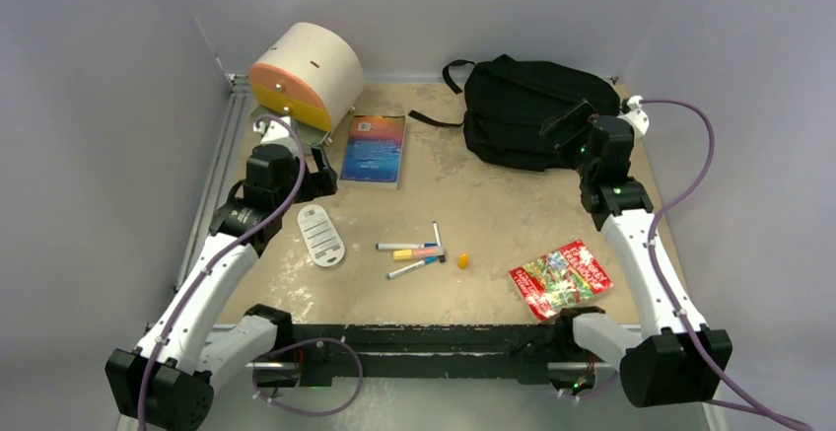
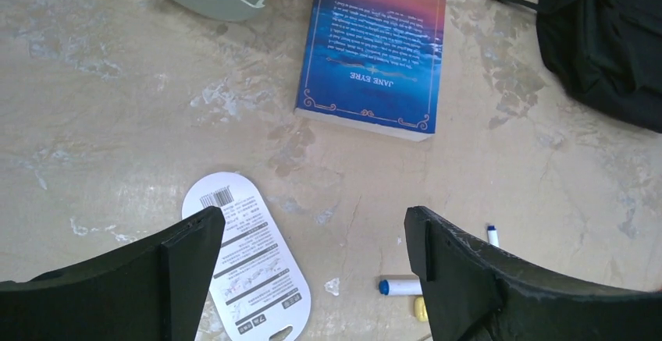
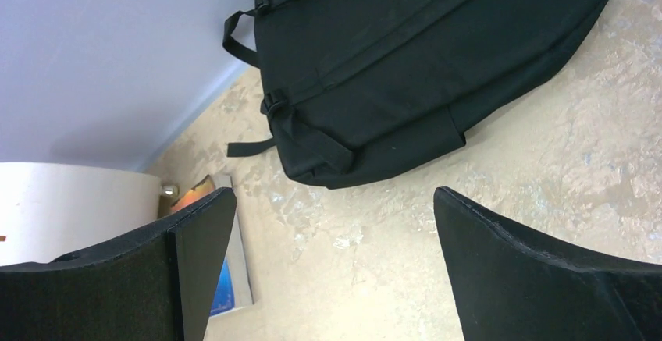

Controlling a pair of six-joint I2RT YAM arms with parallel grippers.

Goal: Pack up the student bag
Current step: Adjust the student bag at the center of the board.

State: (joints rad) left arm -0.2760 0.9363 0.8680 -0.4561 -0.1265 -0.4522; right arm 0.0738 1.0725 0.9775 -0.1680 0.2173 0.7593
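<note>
Left pincer, spread wide and empty, well left of the student bag beyond the book; student bag flat on the table, far right, long axis running across; right pincer, likewise spread and empty, just off the bag's near edge, clearly the nearer.

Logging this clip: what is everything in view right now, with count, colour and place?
backpack: one, black, far right of the table
drawer box: one, round, cream with orange front, far left corner
book: one, blue and orange, right of the drawer box
card: one, white, printed, left side
markers: four, mostly white, centre
cap: one, yellow, right of the markers
packet: one, red, near right
table: one, beige, scuffed
left hand: one, black, open, above the card
right hand: one, black, open, by the backpack
</note>
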